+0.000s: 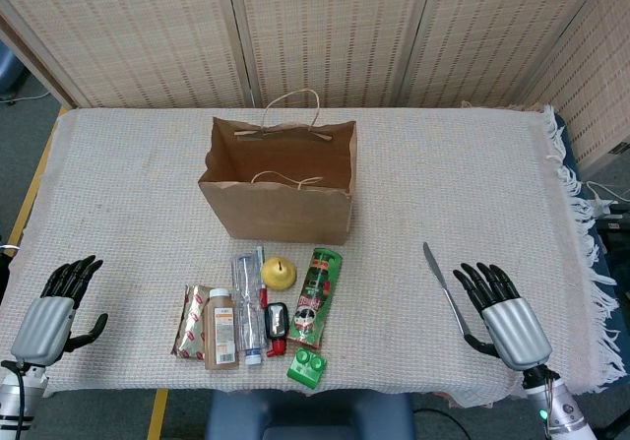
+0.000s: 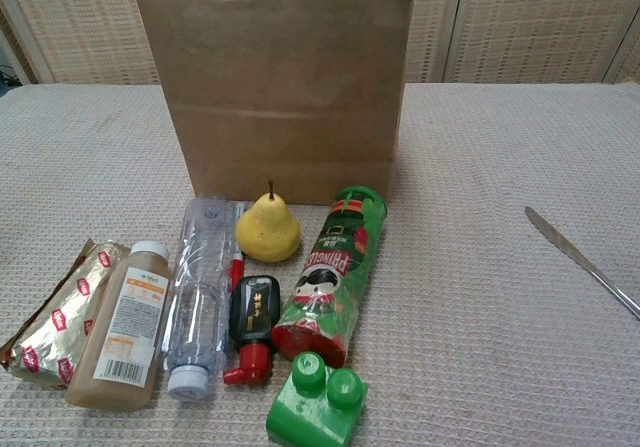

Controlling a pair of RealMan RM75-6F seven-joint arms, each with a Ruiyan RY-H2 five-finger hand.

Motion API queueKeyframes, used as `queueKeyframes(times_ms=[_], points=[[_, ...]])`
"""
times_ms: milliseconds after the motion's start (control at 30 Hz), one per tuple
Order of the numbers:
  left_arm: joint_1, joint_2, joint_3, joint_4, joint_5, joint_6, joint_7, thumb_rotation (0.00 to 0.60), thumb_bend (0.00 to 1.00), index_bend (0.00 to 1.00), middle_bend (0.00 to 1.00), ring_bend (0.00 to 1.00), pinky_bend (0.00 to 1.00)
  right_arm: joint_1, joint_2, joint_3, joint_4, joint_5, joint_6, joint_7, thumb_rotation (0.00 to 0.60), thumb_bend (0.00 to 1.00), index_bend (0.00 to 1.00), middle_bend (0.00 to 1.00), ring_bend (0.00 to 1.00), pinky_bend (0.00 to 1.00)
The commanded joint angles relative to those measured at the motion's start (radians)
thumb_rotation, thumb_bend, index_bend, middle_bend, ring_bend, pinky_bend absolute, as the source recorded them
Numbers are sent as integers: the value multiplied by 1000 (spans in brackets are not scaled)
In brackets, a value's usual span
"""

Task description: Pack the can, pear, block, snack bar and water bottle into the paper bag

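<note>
An open brown paper bag (image 1: 279, 179) (image 2: 273, 82) stands upright at mid-table. In front of it lie a green Pringles can (image 1: 315, 297) (image 2: 332, 273), a yellow pear (image 1: 279, 274) (image 2: 267, 230), a green block (image 1: 307, 368) (image 2: 317, 403), a foil snack bar (image 1: 189, 321) (image 2: 55, 316) and a clear water bottle (image 1: 247, 307) (image 2: 197, 289). My left hand (image 1: 56, 311) hovers open above the table's front left. Far right, my right hand (image 1: 504, 312) hovers open too. Neither hand shows in the chest view.
A brown juice bottle (image 1: 221, 329) (image 2: 122, 326) lies between the snack bar and the water bottle. A small black bottle with a red cap (image 1: 277, 322) (image 2: 252, 327) and a red pen lie beside the can. A table knife (image 1: 444, 288) (image 2: 582, 260) lies by my right hand.
</note>
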Motion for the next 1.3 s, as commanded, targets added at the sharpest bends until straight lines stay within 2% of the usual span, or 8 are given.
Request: queueKeyframes(times_ms=[33,233,400,600,767,933,1300], points=[[-1,0,1,2,2,-2,-2,600,371,0,0,0,49,4,0,1,2,-6,-2,-2,600,0,0,38,0,80],[-3,3,0,0,-2,-5,-11,600,370,0,0,0,49,24,12,-5,-29,-34,-22,5,600,0,0,34,0,77],[-4,3,-1,1,-6,-10,-11,600,371,0,0,0,49,92,63,-6,-107,-74,-115,-33,600,0,0,34,0,74],[-5,6,0,-1,-8,-13,-9,600,371,0,0,0,49,255,117,38,-200,-71,-348,-88,600,0,0,36,0,74],[-5,6,-2,-2,-15,-15,-10,600,371,0,0,0,49,397,122,84,-211,-26,-570,-188,600,0,0,36,0,74],[-6,8,-2,-4,-19,-20,-15,600,371,0,0,0,49,500,56,125,-194,63,-728,-311,600,0,0,36,0,74],[-9,14,-3,-6,-24,-29,-26,600,371,0,0,0,49,630,-160,163,-64,213,-831,-533,600,0,0,31,0,73]])
